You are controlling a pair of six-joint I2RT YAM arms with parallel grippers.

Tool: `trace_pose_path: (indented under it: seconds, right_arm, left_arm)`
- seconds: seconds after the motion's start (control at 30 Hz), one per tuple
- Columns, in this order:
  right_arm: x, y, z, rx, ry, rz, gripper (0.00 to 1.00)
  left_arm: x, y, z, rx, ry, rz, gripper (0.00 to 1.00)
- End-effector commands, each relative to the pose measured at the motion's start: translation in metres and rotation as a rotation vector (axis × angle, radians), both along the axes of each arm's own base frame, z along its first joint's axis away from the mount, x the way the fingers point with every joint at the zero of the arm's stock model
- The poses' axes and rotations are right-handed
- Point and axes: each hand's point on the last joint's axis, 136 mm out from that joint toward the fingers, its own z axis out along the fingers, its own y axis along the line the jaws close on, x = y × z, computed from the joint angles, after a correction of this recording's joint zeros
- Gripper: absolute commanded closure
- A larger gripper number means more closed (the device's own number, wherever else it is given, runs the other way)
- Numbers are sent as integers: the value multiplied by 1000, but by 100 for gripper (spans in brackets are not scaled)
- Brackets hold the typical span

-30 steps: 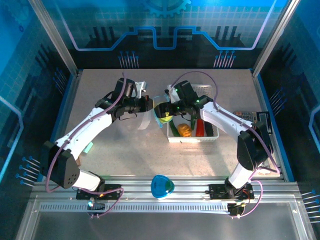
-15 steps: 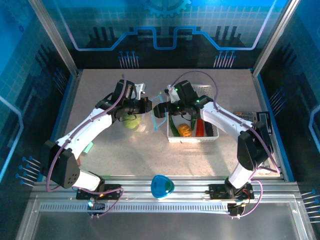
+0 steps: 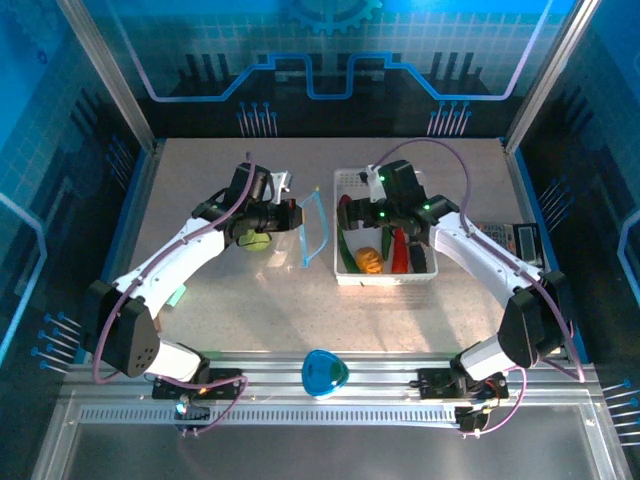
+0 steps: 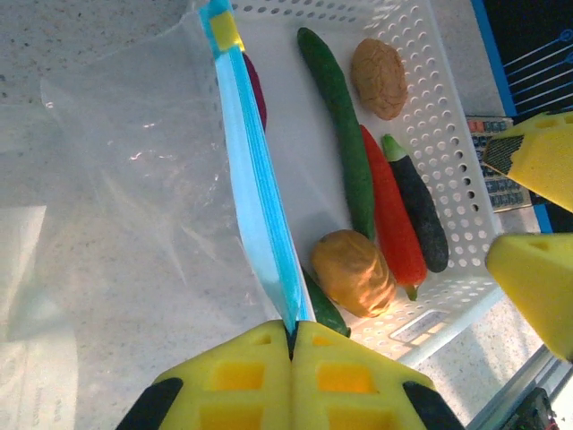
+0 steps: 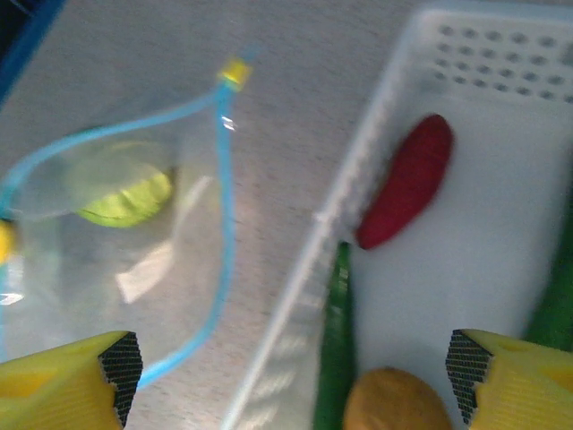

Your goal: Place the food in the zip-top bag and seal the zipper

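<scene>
zip-top bag [image 3: 300, 232]: on the desk [image 3: 250, 310], just left of the basket [image 3: 386, 279]
cabbage [image 3: 257, 240]: inside the zip-top bag
basket: right of the zip-top bag
cucumber [image 4: 345, 143], chili [image 4: 391, 224]: side by side in the basket

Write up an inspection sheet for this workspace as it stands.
Surface: speckled grey table, nothing spilled.
Job's things: zip-top bag open, cabbage inside; cucumber, chili, orange piece and tan piece in the white basket.
Clutter: blue object at the near rail; keypad device right of the basket.
Tools: left tool shut on the zipper; right tool open, empty, above the basket's left side.
Cables: purple cables loop along both arms.
Surroundings: blue-lit panels, metal frame posts.
</scene>
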Motion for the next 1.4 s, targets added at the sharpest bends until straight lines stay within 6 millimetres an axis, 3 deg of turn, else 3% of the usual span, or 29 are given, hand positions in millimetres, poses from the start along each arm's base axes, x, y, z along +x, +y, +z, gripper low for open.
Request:
trace_pose_path:
  seconds: [0.0,0.1,0.37,0.73,1.37]
  right_arm:
    - [-8,-30,-21,-142,43,-51,11]
    - [-11,-40,-38,-205,102,-63,12]
    - [-32,-35,-86,-231,310,-6,9]
    - [-46,-36,-114,-269,427,26,9]
    - [-43,-35,-156,-326,504,26,11]
  left_arm:
    - [-5,9,2,40,-18,-2,100]
    - [-5,8,6,35,-30,-6,100]
    - [-6,9,5,40,-34,-11,100]
    - [-8,14,2,40,-36,-3,100]
    - [-7,16,-1,30,-29,3,100]
